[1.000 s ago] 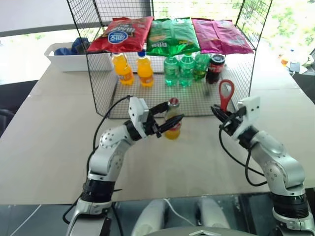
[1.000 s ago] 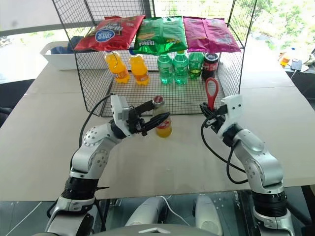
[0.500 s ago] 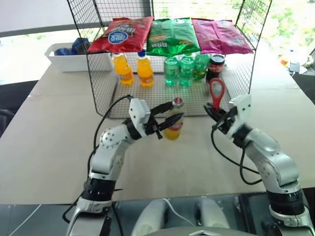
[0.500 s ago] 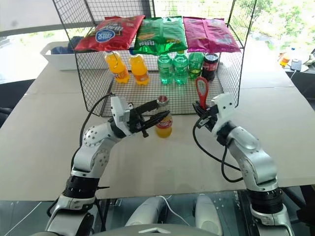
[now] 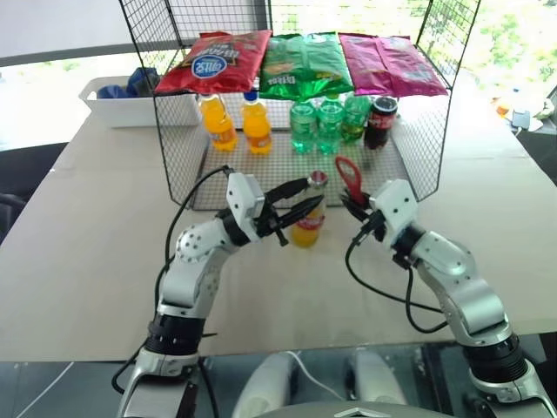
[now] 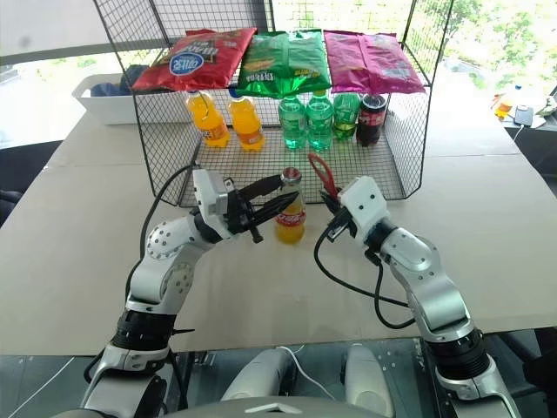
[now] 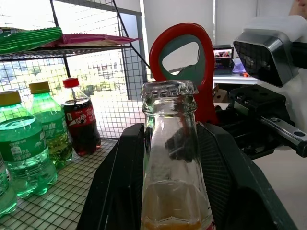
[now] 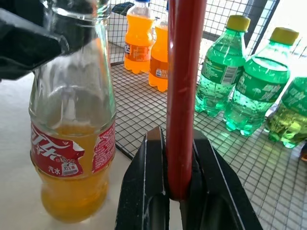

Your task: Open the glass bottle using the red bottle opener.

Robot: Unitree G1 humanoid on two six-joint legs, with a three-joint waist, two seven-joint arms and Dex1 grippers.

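The glass bottle point(image 5: 306, 228), with yellow-orange drink and a red label, stands on the table just in front of the wire rack. My left gripper point(image 5: 306, 195) is shut on its neck below the cap, and its black fingers point(image 7: 120, 182) press on both sides. My right gripper point(image 5: 355, 203) is shut on the handle of the red bottle opener point(image 5: 347, 173). The opener's loop head point(image 7: 184, 57) stands tilted, just right of the bottle's cap point(image 7: 169, 89) and slightly behind it. In the right wrist view the opener's handle point(image 8: 184, 72) rises beside the bottle point(image 8: 72, 129).
A black wire rack point(image 5: 174, 165) stands behind the bottle. It holds two orange bottles point(image 5: 235, 122), green bottles point(image 5: 326, 124) and a cola bottle point(image 5: 379, 120), with snack bags point(image 5: 305, 61) on top. A white bin point(image 5: 113, 109) sits at the back left.
My right gripper has carried the opener left, up close to the bottle's cap, and rolled so the opener tilts. My left gripper has closed on the bottle's neck.
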